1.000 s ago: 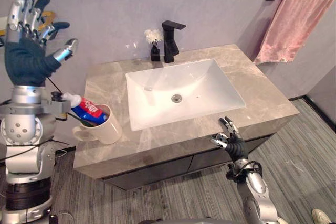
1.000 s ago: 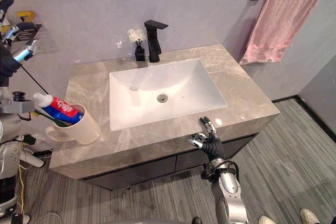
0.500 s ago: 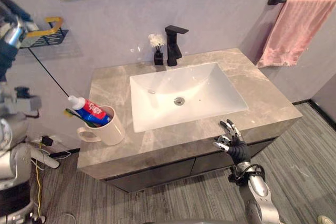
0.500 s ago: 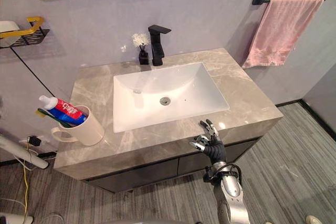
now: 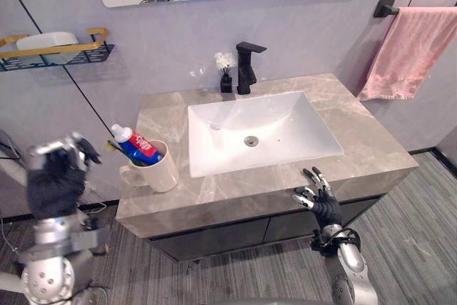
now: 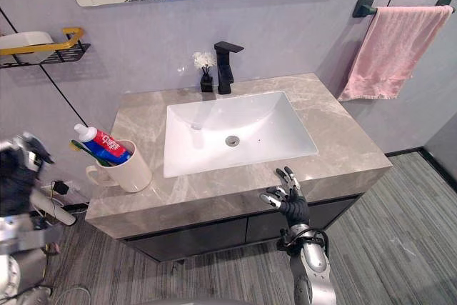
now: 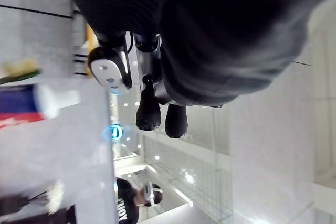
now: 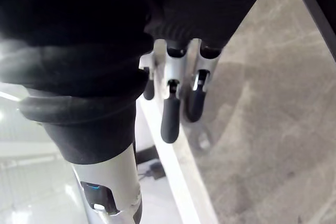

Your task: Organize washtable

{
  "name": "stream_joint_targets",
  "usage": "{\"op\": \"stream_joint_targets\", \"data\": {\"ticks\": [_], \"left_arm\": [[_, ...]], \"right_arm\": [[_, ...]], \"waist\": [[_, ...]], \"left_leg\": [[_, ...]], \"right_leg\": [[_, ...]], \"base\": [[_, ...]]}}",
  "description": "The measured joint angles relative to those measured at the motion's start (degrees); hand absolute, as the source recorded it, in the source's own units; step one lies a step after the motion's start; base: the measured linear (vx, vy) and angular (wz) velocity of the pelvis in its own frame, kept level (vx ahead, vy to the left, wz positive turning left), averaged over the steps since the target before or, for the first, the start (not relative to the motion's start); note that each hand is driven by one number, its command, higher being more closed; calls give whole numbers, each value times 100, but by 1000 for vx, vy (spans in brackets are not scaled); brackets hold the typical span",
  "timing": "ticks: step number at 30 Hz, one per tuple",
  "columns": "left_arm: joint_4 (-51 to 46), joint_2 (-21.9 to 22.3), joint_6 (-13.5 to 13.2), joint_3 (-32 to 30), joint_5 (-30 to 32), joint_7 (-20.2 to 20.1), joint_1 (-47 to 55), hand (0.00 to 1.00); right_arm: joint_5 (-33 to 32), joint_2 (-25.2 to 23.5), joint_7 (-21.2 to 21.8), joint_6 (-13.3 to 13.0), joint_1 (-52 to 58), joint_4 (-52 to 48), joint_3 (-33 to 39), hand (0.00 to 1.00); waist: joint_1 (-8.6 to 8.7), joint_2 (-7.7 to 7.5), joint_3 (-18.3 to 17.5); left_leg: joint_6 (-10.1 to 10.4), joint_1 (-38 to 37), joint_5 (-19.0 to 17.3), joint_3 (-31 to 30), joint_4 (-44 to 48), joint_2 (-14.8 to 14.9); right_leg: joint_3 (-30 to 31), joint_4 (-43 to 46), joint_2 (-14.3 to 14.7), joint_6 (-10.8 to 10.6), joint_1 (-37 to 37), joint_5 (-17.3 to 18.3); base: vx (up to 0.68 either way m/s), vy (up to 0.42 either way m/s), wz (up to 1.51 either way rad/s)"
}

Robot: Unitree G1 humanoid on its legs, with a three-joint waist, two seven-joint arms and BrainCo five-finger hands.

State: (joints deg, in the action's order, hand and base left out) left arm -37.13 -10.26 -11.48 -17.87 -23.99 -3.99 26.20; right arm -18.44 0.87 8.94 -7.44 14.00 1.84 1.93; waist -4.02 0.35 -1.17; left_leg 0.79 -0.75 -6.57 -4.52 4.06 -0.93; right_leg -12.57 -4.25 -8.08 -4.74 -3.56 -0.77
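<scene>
The right hand's fingers (image 8: 169,116) are spread straight and empty, the right hand (image 5: 319,203) raised at the tabletop's (image 5: 371,151) front edge, in front of the sink (image 5: 260,130). The left hand (image 5: 53,185) curls its fingers into an empty fist, held up well left of the sink, off the tabletop. The mug (image 5: 161,171) stands on the tabletop just left of the sink, holding a toothpaste tube (image 5: 138,145) and a toothbrush (image 6: 77,146).

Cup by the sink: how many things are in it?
2: a toothpaste tube leaning out of the cup, and a toothbrush just under it. More may hide inside.
</scene>
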Motion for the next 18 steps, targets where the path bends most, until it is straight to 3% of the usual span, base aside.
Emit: {"op": "stream_joint_targets", "data": {"ticks": [10, 18], "left_arm": [[186, 241, 245, 793, 11, -358, 10, 100], [786, 245, 389, 1171, 229, -458, -20, 100]], "right_arm": [[6, -36, -2, 4, -40, -125, 12, 0], [7, -37, -18, 101, -98, -220, -4, 0]], "waist": [[33, -182, 193], [41, -202, 478]], "left_leg": [[-2, 113, -1, -2, 42, -4], [-9, 209, -10, 56, 53, 3]], "right_leg": [[4, 14, -4, -48, 72, -11], [61, 39, -1, -49, 200, -13]], "base": [[6, 3, 0], [-5, 4, -2]]}}
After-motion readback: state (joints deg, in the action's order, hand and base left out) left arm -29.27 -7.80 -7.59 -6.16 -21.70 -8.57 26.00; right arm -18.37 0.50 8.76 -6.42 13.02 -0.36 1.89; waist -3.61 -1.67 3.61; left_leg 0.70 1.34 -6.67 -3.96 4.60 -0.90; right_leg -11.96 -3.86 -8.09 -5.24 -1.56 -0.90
